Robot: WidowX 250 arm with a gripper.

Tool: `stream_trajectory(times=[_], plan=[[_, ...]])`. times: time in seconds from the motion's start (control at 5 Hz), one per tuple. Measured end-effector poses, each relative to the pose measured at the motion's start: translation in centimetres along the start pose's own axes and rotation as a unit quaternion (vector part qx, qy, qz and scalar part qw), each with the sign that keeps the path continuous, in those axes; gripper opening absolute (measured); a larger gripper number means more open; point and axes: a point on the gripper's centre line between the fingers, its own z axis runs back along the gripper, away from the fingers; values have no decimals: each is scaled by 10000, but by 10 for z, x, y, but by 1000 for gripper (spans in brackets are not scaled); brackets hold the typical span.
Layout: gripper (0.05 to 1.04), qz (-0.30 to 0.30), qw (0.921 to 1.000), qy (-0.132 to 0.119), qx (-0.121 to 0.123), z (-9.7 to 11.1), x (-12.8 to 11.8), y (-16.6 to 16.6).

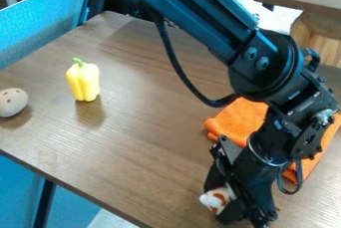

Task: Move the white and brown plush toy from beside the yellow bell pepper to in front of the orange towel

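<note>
The black gripper point(220, 204) is low on the right side of the camera view, near the front edge of the brown table point(140, 142). Its fingers are closed on a small white object with reddish-brown patches point(214, 200), which shows between them; whether it touches the table I cannot tell. An orange cloth point(243, 117) lies folded on the table, partly hidden by the arm. Well apart from the gripper, a yellow bell pepper point(84, 81) with a green stem stands upright, and a beige, dark-spotted round object point(12, 102) sits at the left edge.
</note>
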Motion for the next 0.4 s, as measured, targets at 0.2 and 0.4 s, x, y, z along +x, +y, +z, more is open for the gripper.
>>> stream_trajectory(times=[0.2, 0.4], plan=[[851, -51, 9997, 71, 208, -1, -2, 6], [1002, 295, 9994, -130, 138, 9, -20, 13]])
